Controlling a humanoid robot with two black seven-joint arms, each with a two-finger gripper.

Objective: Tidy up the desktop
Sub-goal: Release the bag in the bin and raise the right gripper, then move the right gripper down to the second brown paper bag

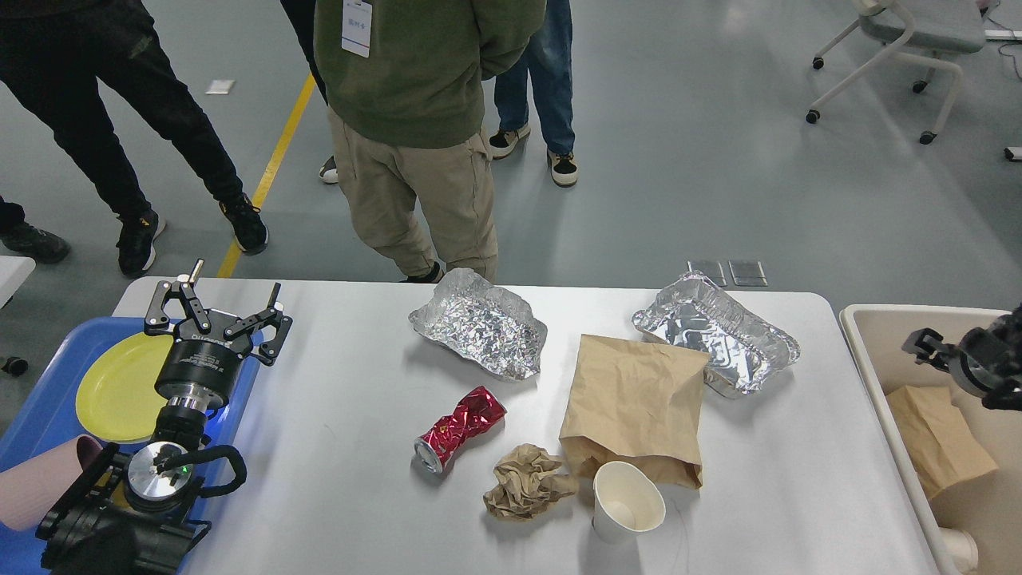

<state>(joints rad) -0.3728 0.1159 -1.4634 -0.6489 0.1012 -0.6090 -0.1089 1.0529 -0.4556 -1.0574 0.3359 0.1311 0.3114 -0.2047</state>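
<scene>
1. Right gripper [926,349], over the beige bin [858,351]: small and dark, fingers not told apart, arm cut by the right edge.
2. Pink cup [40,479], behind the left gripper [227,307]: cut by the left edge, partly hidden behind the arm.
3. Blue tray [48,415] under that gripper: partly covered, cropped at left and bottom.
4. White cup [962,547] in the bin: partly hidden behind the rim.

The desktop [335,447] holds foil trays [479,322], bag [635,407], can [461,427], cup [628,499], seemingly crumpled paper [527,481].
</scene>
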